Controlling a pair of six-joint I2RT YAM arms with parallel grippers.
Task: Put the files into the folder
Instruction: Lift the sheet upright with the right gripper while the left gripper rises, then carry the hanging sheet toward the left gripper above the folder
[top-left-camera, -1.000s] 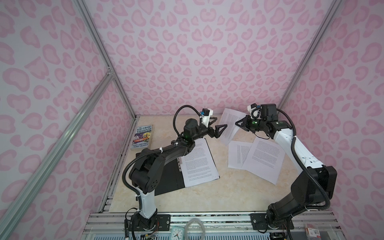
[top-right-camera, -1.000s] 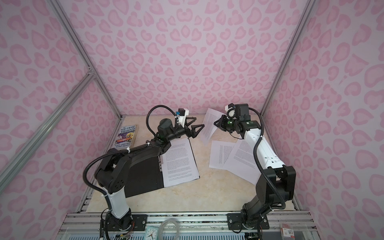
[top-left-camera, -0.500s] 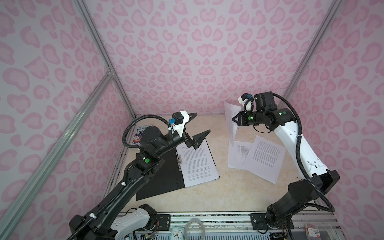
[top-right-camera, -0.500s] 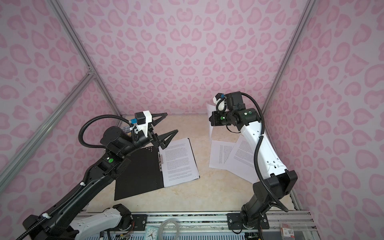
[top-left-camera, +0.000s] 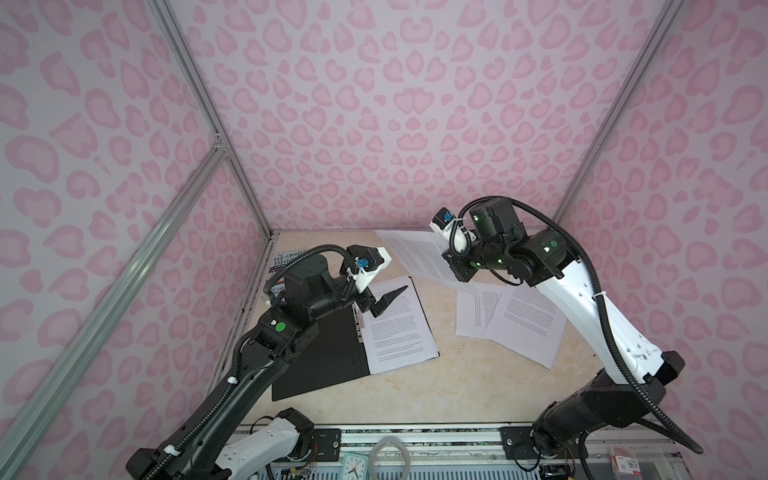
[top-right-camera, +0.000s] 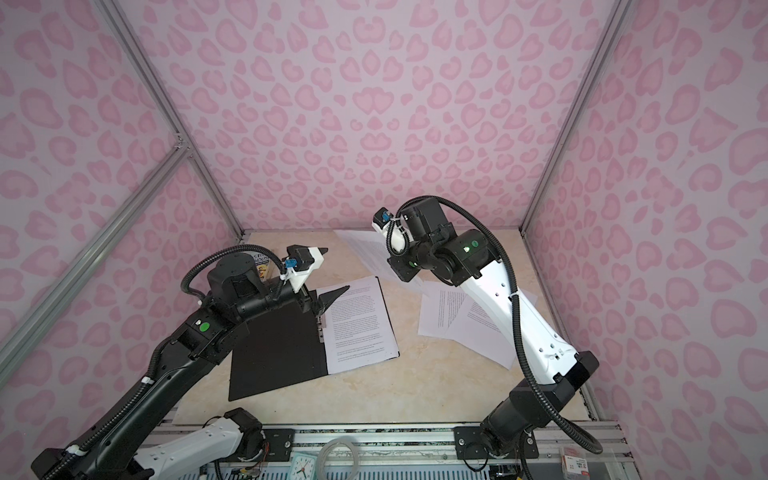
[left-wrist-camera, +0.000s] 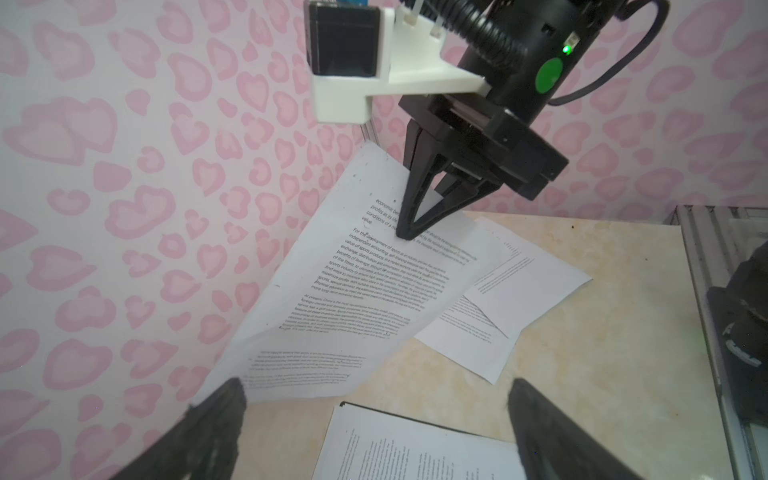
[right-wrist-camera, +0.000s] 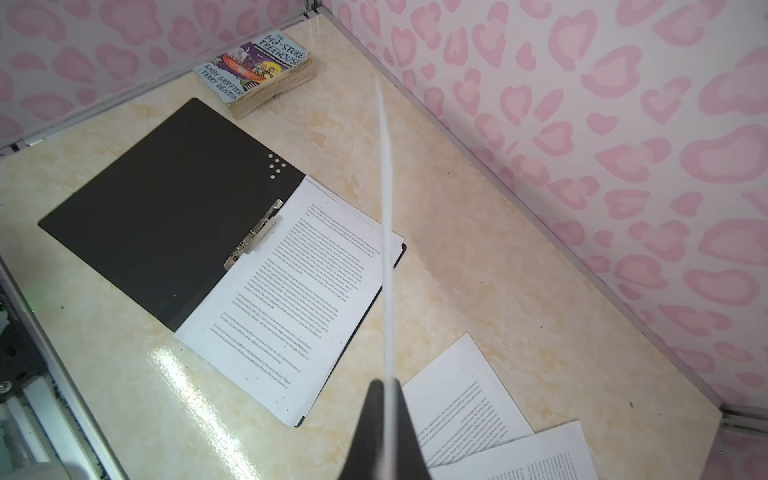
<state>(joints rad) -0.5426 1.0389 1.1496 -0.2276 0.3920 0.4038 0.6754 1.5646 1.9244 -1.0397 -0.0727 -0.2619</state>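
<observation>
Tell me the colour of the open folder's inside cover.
Matte black. The thin open folder with its silver metal clip shows best in the right wrist view.

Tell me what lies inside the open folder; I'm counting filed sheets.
A printed sheet lies on the folder, beside its clip strip. Offset edges suggest more underneath, but the top sheet covers them, so no count.

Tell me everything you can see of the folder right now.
The folder lies open and flat on the table, thin and stiff-looking, matte black inside. A silver metal clip strip runs along its spine. One half is bare, with a few white dots near a corner; printed sheets cover the other half.
</observation>
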